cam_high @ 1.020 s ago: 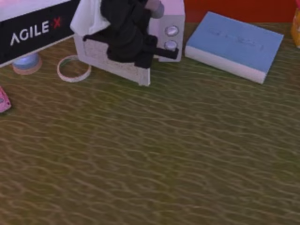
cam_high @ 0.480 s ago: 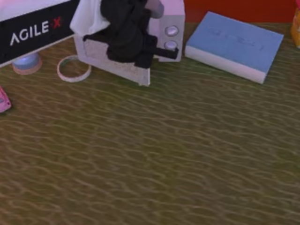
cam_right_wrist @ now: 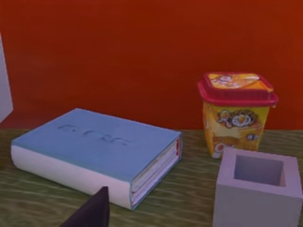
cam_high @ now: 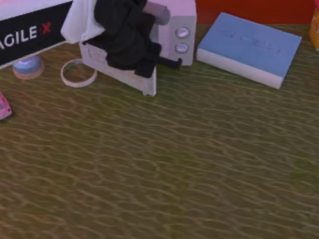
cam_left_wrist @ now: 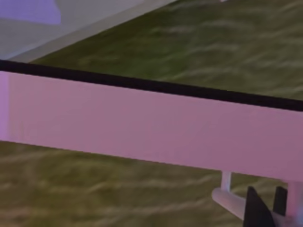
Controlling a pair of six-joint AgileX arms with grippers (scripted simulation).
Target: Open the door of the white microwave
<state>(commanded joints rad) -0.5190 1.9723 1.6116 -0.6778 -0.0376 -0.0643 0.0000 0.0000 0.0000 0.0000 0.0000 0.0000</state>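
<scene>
The white microwave [cam_high: 177, 20] stands at the back of the table, its two silver knobs [cam_high: 182, 40] facing front. Its door [cam_high: 124, 77], with a speckled mesh window, stands swung out from the front, free edge toward the table's middle. My left gripper [cam_high: 167, 62] reaches over the microwave from above. In the left wrist view the door's edge is a pale band [cam_left_wrist: 142, 127], and the left gripper [cam_left_wrist: 270, 210] is shut on the door's handle [cam_left_wrist: 229, 201], a black finger on either side. My right gripper [cam_right_wrist: 92, 210] is out of the top view, parked facing the book.
A blue-covered book [cam_high: 249, 47] lies right of the microwave. A yellow tub with a red lid [cam_right_wrist: 236, 113] and a white open cube [cam_right_wrist: 258, 191] stand farther right. A white ring [cam_high: 78, 73], a small round dish [cam_high: 27, 67] and a pink item [cam_high: 4, 105] lie at the left.
My left arm has pulled back toward the left. The door has swung a little farther out from the microwave's front, with its handle still held.
</scene>
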